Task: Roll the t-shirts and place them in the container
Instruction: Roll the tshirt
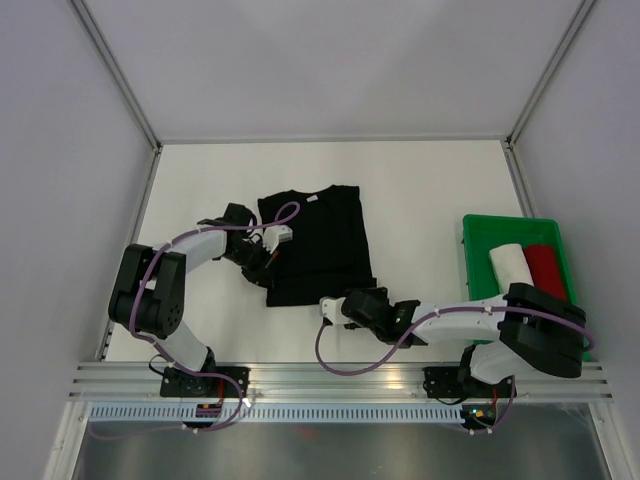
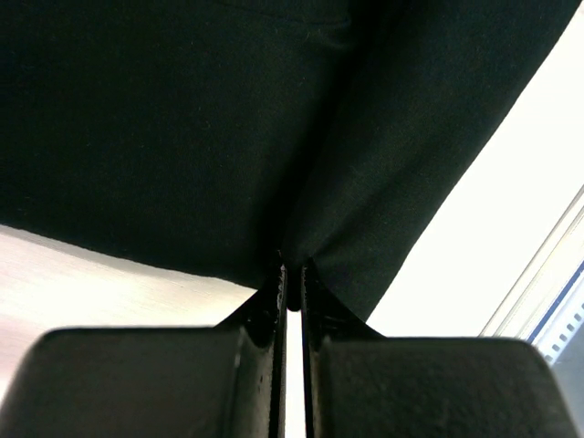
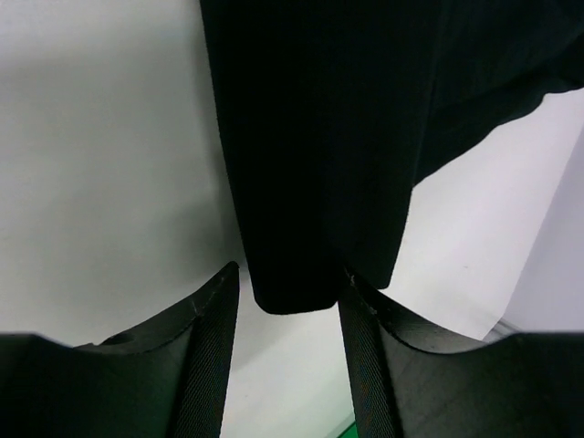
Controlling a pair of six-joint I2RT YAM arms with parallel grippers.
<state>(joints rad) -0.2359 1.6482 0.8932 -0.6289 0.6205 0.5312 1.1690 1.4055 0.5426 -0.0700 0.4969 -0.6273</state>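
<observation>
A black t-shirt (image 1: 320, 240) lies flat on the white table, with its small white neck label (image 1: 313, 199) at the far end. My left gripper (image 1: 268, 257) sits at the shirt's left edge. In the left wrist view it (image 2: 292, 272) is shut, pinching a fold of the black cloth (image 2: 182, 128). My right gripper (image 1: 333, 305) is at the near hem. In the right wrist view it (image 3: 287, 292) is open, and a folded end of the black cloth (image 3: 310, 164) reaches in between the fingertips.
A green bin (image 1: 478, 232) stands at the right and holds a white cloth roll (image 1: 510, 265) and a red cloth roll (image 1: 545, 268). A metal rail (image 1: 340, 375) runs along the near edge. White walls enclose the table.
</observation>
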